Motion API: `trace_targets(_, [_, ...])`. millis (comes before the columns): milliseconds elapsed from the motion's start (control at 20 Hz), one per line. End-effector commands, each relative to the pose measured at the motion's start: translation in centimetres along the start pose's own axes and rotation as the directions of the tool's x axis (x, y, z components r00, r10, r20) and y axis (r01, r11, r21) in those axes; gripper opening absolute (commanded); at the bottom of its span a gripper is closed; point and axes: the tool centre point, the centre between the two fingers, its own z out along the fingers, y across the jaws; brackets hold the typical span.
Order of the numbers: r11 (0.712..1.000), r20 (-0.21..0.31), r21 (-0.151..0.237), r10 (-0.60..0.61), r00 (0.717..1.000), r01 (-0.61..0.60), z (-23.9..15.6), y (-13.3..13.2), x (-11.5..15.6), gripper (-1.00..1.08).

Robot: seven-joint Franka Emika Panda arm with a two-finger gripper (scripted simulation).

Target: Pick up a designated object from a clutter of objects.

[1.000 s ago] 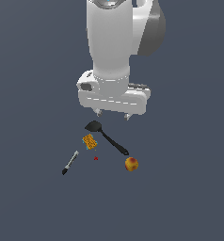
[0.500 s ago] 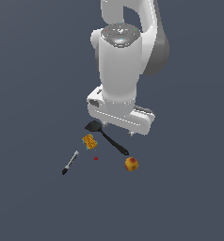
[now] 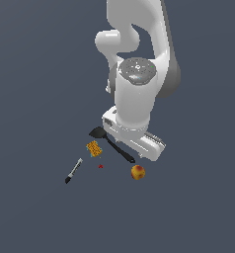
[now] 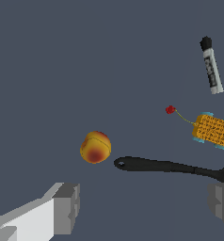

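Wrist view: the gripper [image 4: 144, 204] hangs with jaws spread wide, empty, short of the peach [image 4: 95, 147], just beside the black spatula [image 4: 172, 166] handle's tip.

The peach-like ball [image 4: 95, 147] is yellow-orange with a red blush across its middle, and it sits against a flat slate-grey worktop [image 3: 35, 74]. The spatula [image 4: 172, 166] is plain black, the sponge block [image 4: 214, 131] is orange-yellow with a fine dotted texture and what looks like a light blue edge, and the marker [image 4: 211, 66] is grey-white with a black cap. A small red dot [image 4: 170, 109] lies by the sponge, the arm [image 3: 139, 74] is glossy white, and the pincer's fingers [image 4: 67, 208] are grey.
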Motion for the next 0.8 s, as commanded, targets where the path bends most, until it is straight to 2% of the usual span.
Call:
trace_targets(0, [0.998, 0.000, -0.002, 0.057, 0.998, -0.057, 1.2, -0.7, 0.0, 1.00])
trace_targets(350, [0.977, -0.002, -0.009, 0.211, 0.977, -0.211, 4.8, -2.4, 0.0, 1.00])
trace_targets(750, [0.930, -0.007, -0.016, 0.368, 0.930, -0.368, 8.8, -4.1, -0.3, 1.00])
